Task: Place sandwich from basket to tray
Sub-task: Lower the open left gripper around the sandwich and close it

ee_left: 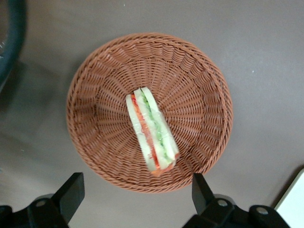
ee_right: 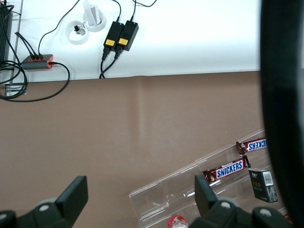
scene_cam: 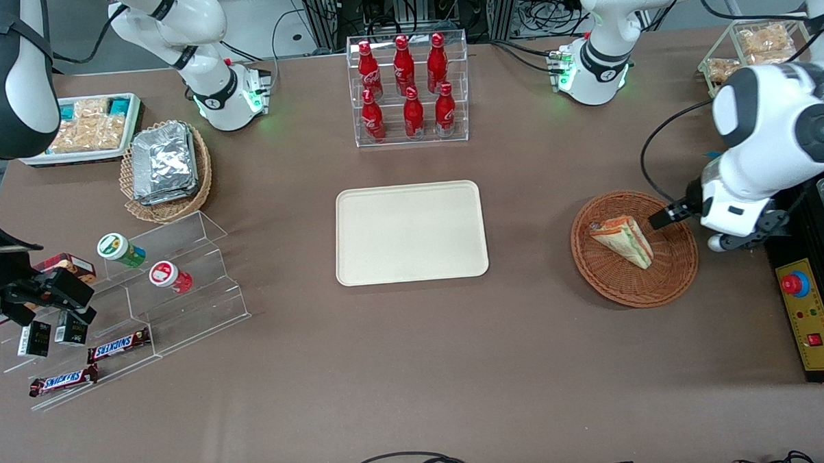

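The left gripper (ee_left: 135,194) hangs with its two black fingers (ee_left: 71,192) spread wide apart, holding nothing and touching nothing. In the left wrist view both fingertips stand just outside the rim of the reddish-brown wicker basket (ee_left: 95,85), and the whole basket shows between and past them. In the front view the gripper (scene_cam: 686,225) sits at the middle right of the frame, over the basket's (scene_cam: 612,279) edge on the working arm's side; only one dark finger (scene_cam: 666,216) is plain there, the other is hidden under the white wrist housing.

The sandwich (ee_left: 152,129) lies in the middle of the basket, a wedge in clear wrap resting on one face so its cut side faces the wrist camera: white bread outside, red and green layers within. In the front view the sandwich (scene_cam: 623,240) shows its orange-streaked face, pointing toward the upper left of the basket.

The cream-beige tray (scene_cam: 358,261) lies at the centre of the front frame, bare, well apart from the basket. A pale corner (ee_left: 295,202) is cut off by the wrist view's edge; what it belongs to cannot be told there. At the right edge of the front frame a black control box (scene_cam: 814,320) with a red button is partly cut off.
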Controlling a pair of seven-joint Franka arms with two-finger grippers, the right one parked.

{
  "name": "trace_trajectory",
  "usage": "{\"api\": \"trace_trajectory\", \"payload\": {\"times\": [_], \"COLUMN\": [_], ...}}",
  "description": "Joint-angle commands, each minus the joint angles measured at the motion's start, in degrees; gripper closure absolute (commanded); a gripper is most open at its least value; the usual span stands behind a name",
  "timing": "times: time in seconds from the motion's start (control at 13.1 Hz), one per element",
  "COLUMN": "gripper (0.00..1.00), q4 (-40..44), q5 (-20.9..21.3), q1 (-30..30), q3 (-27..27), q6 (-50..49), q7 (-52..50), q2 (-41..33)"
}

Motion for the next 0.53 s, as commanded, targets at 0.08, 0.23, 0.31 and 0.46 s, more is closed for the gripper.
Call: {"api": "trace_trajectory", "payload": {"times": [0.08,0.23,0.31,0.46], "gripper": [0.00,0.00,0.00,0.00], "q4": [-4.79,-5.05,-5.14,-5.75], "q5": [0.37,0.46,0.55,0.55], "q1": [-2.13,-3.53,-3.71,-3.72], "q3": [-0.12,-0.03,-0.12,-0.12], "q6": [7.52,8.06,8.76,10.26], "q7": [-10.55,-14.16,-15.57,-18.12], "q2": [0.90,2.75,3.36,4.42]}}
